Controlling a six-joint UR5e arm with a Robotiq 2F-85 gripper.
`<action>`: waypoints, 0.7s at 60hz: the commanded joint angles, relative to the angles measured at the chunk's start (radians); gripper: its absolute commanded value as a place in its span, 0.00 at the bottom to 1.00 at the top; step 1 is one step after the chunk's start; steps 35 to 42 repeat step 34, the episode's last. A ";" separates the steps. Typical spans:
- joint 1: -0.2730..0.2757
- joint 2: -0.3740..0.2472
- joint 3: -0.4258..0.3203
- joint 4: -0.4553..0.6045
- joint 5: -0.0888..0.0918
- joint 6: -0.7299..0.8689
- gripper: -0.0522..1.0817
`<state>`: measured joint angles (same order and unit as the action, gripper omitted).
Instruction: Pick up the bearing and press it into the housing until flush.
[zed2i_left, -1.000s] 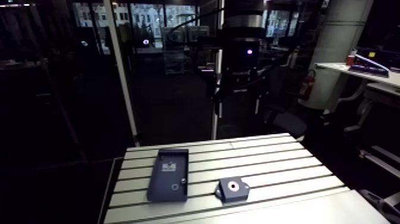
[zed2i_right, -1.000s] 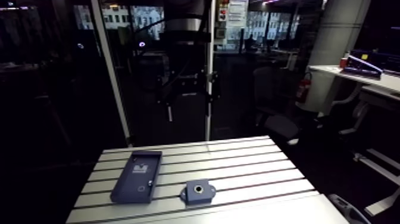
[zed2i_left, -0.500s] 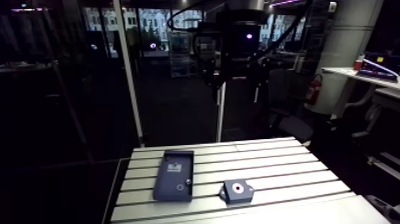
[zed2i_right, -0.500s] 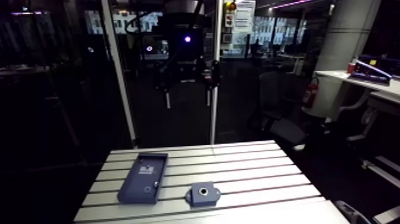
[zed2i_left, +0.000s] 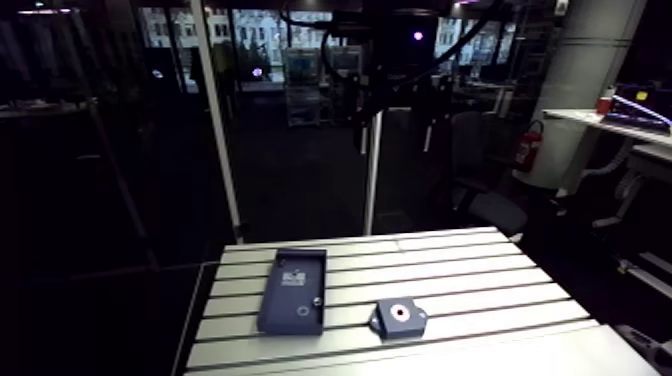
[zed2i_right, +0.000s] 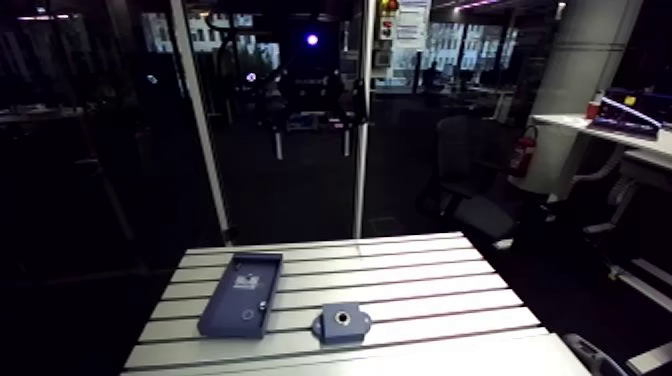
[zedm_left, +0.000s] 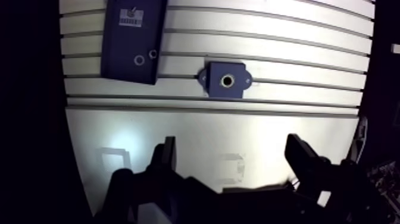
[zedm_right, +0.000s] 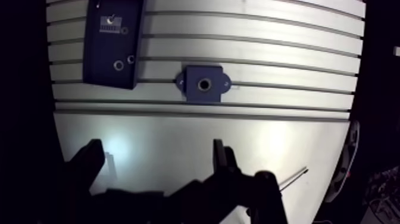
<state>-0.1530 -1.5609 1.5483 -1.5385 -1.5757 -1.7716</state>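
The table (zedm_left: 268, 36) is silver-grey, striped with dark parallel slots. The housing (zedm_left: 226, 80) is dark blue, its round bore ringed pale. At its ten o'clock, the tray (zedm_left: 132, 42) is dark blue with a pale label (zedm_left: 128, 18). The gripper (zedm_left: 231, 148) is black.

A dark blue rectangular tray (zed2i_left: 293, 291) was set on the slotted aluminium table (zed2i_left: 470, 270), toward its left edge. A dark blue square housing with a round bore (zed2i_left: 400, 317) was placed to the tray's right, closer to the table's near edge. Two small metal rings (zedm_left: 139, 60) were held in the tray's near end.
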 joint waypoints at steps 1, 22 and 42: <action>0.000 0.009 -0.004 -0.001 -0.005 -0.001 0.05; 0.000 0.011 0.005 -0.005 -0.003 0.001 0.05; -0.002 0.011 0.006 -0.007 -0.001 0.001 0.05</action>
